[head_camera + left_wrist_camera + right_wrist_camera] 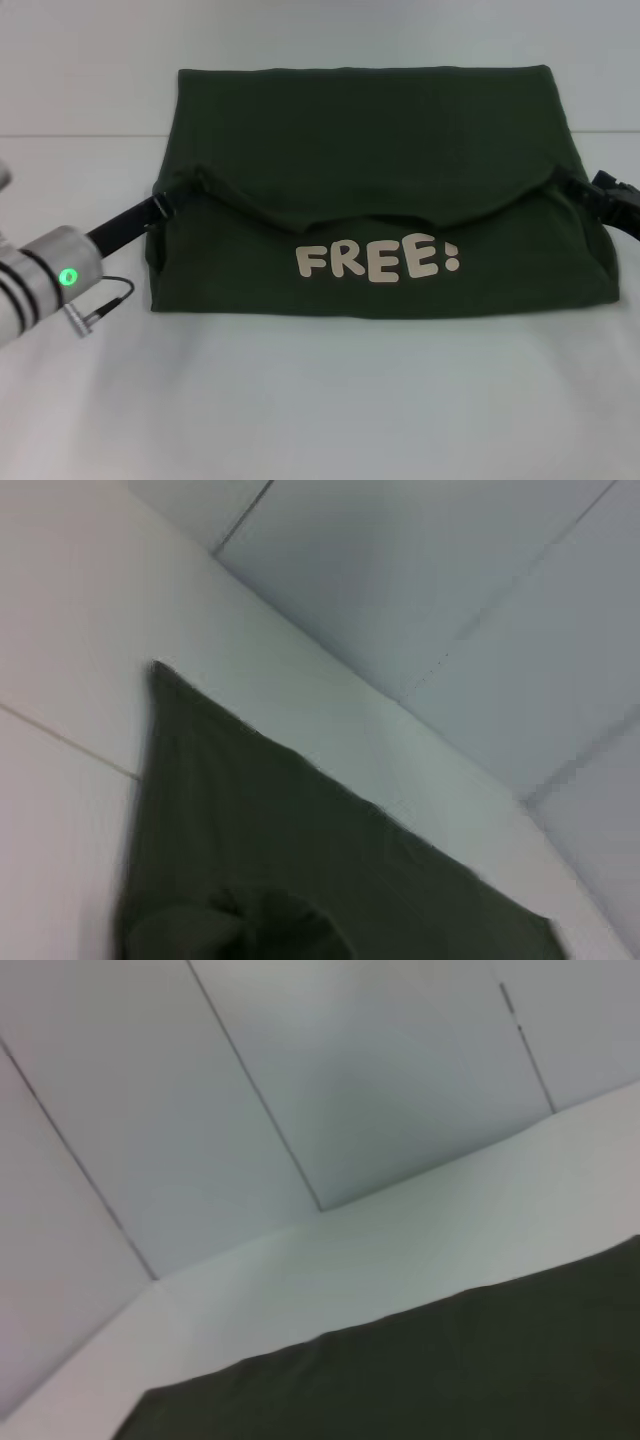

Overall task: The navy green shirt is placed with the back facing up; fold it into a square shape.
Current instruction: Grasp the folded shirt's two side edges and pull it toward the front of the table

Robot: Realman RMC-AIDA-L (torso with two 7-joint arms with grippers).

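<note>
White bench (320,400) carries the navy green shirt (370,190), centred, folded, "FREE:" printed near its front edge. Left hand (160,205) and right hand (580,190) are hidden under cloth edges; grip cannot be told.

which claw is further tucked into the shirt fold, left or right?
Neither clearly. The left claw and right claw each meet the navy green shirt at opposite ends of the folded flap edge, tips hidden by cloth. The left arm shows more.

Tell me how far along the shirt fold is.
Done: the navy green shirt lies as a wide rectangle, its print showing. In hand: the left gripper and right gripper are at its side edges, grip untold, a fold mid-way. Left: flattening that fold and narrowing it to a square.
</note>
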